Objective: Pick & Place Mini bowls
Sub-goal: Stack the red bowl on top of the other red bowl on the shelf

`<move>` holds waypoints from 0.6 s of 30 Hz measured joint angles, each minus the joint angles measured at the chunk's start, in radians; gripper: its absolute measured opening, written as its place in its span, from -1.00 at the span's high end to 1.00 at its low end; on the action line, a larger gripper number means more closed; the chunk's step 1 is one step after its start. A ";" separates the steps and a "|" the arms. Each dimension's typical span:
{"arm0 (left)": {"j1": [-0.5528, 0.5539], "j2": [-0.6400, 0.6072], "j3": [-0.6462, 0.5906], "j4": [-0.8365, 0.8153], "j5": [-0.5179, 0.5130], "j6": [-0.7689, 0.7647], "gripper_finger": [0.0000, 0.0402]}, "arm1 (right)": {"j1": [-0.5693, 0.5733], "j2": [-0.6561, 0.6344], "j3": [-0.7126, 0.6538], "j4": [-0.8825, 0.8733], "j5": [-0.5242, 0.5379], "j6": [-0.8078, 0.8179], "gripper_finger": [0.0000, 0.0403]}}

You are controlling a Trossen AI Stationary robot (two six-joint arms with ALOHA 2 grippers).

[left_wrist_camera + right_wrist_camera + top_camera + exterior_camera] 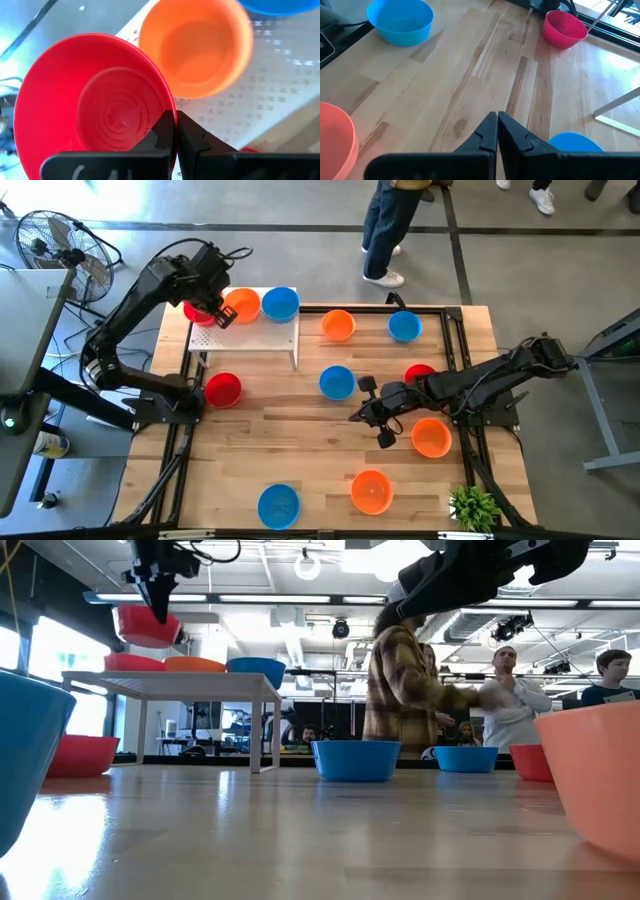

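Left gripper (pixel 175 131) pinched thin on red bowl (pixel 95 100) rim above white board (pixel 260 335), likely to slip or clip orange bowl (pixel 197 47); right gripper (pixel 497 131) shut, empty.

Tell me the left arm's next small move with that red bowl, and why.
Probably lower it straight down. The left gripper is shut on the rim of the red bowl, held in the air above the white board, beside the orange bowl. The right gripper hangs shut and empty over the table.
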 joint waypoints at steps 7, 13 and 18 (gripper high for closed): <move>0.074 -0.009 -0.083 0.050 0.032 -0.003 1.00 | 0.000 0.000 0.000 0.000 -0.002 -0.016 1.00; 0.095 -0.032 -0.154 0.116 0.048 0.004 1.00 | 0.000 0.000 0.000 -0.004 -0.003 -0.019 1.00; 0.095 -0.032 -0.192 0.141 0.046 0.004 1.00 | 0.000 0.000 0.000 -0.003 -0.003 -0.026 0.99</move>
